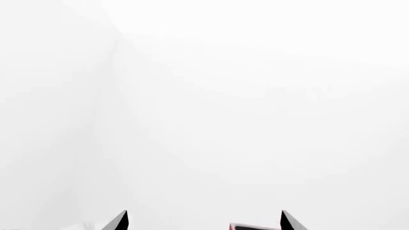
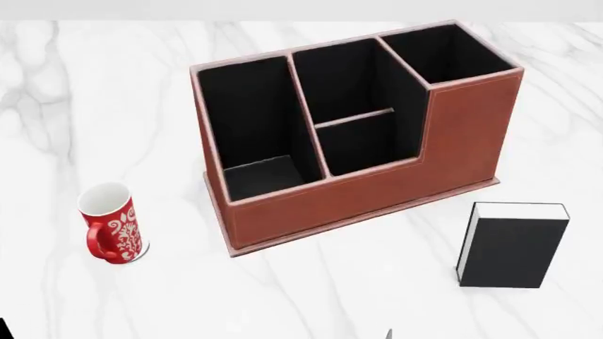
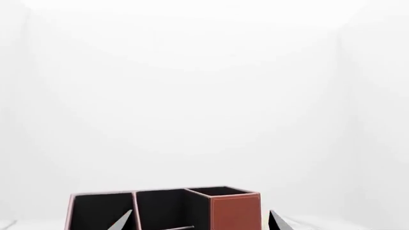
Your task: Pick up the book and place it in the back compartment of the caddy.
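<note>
Book (image 2: pixel 513 247) upright on the table (image 2: pixel 56 106), right of the caddy (image 2: pixel 377 191).
Both grippers' fingers (image 1: pixel 118 221) (image 3: pixel 278 221) stand wide apart, holding nothing; mug (image 2: pixel 111 224) left of caddy.

left pincer (image 1: pixel 204 221) cropped, caddy (image 3: pixel 166 208) cut off

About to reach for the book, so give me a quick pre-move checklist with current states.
1. Book unobstructed, standing on the table, apart from the caddy: ok.
2. Caddy compartments look empty: ok.
3. Mug away from the book: ok.
4. Right gripper jaws apart, holding nothing: ok.
5. Left gripper jaws apart, holding nothing: ok.
6. Arm positions relative to the book, from the head view: cannot tell.
</note>
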